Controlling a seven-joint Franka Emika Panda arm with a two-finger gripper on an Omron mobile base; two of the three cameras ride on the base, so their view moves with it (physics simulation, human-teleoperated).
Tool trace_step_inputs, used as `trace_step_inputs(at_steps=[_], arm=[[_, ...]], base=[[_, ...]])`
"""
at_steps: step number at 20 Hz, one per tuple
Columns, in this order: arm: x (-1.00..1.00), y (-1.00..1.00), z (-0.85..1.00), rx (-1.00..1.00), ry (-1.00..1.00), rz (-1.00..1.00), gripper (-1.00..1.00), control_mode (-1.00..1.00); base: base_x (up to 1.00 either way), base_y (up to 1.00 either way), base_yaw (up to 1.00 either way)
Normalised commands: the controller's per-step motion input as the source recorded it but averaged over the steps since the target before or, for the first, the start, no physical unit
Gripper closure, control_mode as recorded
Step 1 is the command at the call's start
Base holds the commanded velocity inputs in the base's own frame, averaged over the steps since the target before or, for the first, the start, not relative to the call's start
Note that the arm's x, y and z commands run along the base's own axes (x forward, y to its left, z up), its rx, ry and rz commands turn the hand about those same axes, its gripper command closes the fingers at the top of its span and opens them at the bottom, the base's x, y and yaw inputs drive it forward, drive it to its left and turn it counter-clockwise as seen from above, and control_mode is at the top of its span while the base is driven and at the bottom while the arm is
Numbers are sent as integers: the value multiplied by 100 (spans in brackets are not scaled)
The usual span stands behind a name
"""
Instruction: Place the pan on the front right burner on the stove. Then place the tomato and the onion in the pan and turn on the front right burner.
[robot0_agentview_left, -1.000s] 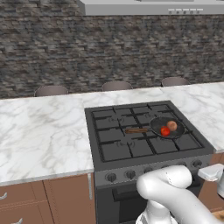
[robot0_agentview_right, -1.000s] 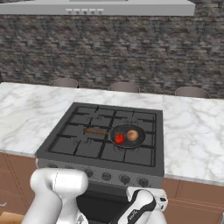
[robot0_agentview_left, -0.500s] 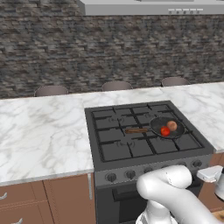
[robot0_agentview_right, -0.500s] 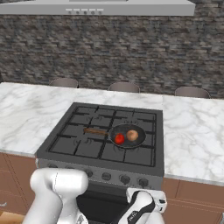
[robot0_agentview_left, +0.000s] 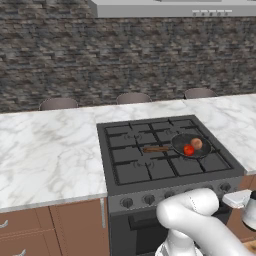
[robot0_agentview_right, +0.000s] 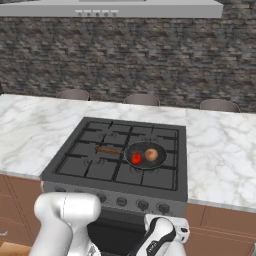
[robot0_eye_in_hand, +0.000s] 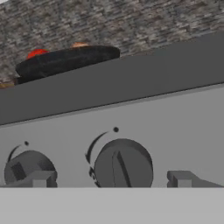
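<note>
Only the hand has moved slightly since a second ago: both base views otherwise match the earlier ones, with the pan (robot0_agentview_left: 190, 146) on the same burner and the arm folded low in front of the stove (robot0_agentview_right: 120, 159).

What matters now is the knob (robot0_eye_in_hand: 123, 167) centred in the hand view, on the grey front panel (robot0_eye_in_hand: 131, 127). It looks like a hard, rigid round dial with a raised ridge across its face; that ridge runs nearly upright, leaning slightly left at the top, and a small dot sits on the panel above it. I judge it light to turn but smooth, so the hold should pinch the ridge from both sides instead of the round rim. A second knob (robot0_eye_in_hand: 27, 171) sits just to its left.

The tool (robot0_eye_in_hand: 109, 180) faces this dial with a tip (robot0_eye_in_hand: 41, 179) on either side, spread wider than the dial and touching nothing, so it is open.

Beyond the panel's top edge, the pan sits on the front right burner (robot0_agentview_right: 150, 162), its wooden handle (robot0_agentview_right: 108, 149) lying along the stove's width and pointing left. Inside it, the tomato (robot0_agentview_right: 136, 158) is on the left and the onion (robot0_agentview_right: 151, 154) just beside it on the right. Marble tabletop (robot0_agentview_left: 47, 150) flanks the stove. Only the burner remains to be lit.
</note>
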Motion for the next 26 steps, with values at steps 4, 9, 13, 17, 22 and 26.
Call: trace_step_inputs(at_steps=[4,9,13,17,22,26], arm=[[13,0,-12,0,0,-1,-100,-100],[12,0,-4,0,-1,-1,-100,-100],[12,0,-1,0,-2,-1,-100,-100],[16,0,-4,0,0,-2,-100,-100],[18,0,-4,0,0,-2,-100,-100],[15,0,-1,0,-1,-2,-100,-100]], base=[[0,0,0],[0,0,0],[0,0,0],[0,0,0],[0,0,0],[0,0,0]])
